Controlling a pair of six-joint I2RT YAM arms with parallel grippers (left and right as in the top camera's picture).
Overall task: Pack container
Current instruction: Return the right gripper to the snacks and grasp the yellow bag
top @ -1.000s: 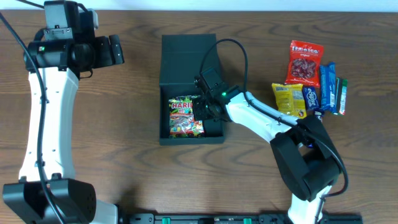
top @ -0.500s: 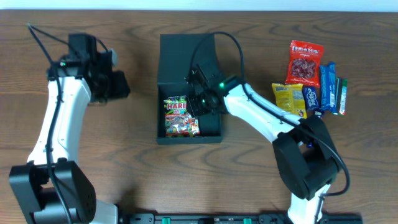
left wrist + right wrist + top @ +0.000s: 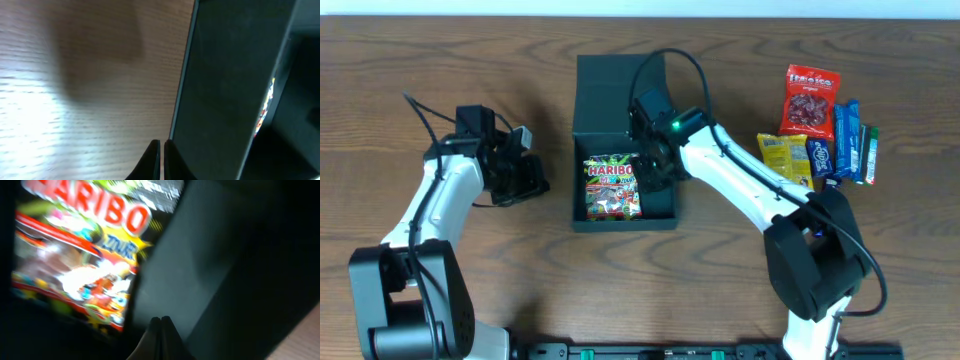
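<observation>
The dark teal container (image 3: 620,216) stands at the table's middle, its flap lid (image 3: 620,90) raised at the back. A Haribo bag (image 3: 612,187) lies flat inside on the left. My right gripper (image 3: 649,176) is shut and empty inside the container, just right of the bag. The right wrist view shows the bag (image 3: 85,255), the bare container floor (image 3: 200,270) and the gripper (image 3: 160,322) with its tips pressed together. My left gripper (image 3: 540,183) is shut a little left of the container. In the left wrist view the left gripper (image 3: 161,146) is level with the container's outer wall (image 3: 225,90).
Loose snacks lie at the right: a red candy bag (image 3: 809,100), a yellow packet (image 3: 783,158), blue bars (image 3: 847,138) and a green bar (image 3: 868,155). Bare wooden table (image 3: 470,270) surrounds the left arm. The right arm's cable (image 3: 680,65) loops over the lid.
The left arm swung down and right from the far left corner to the container's left side, and its jaws shut. The right gripper drew slightly back inside the container.
</observation>
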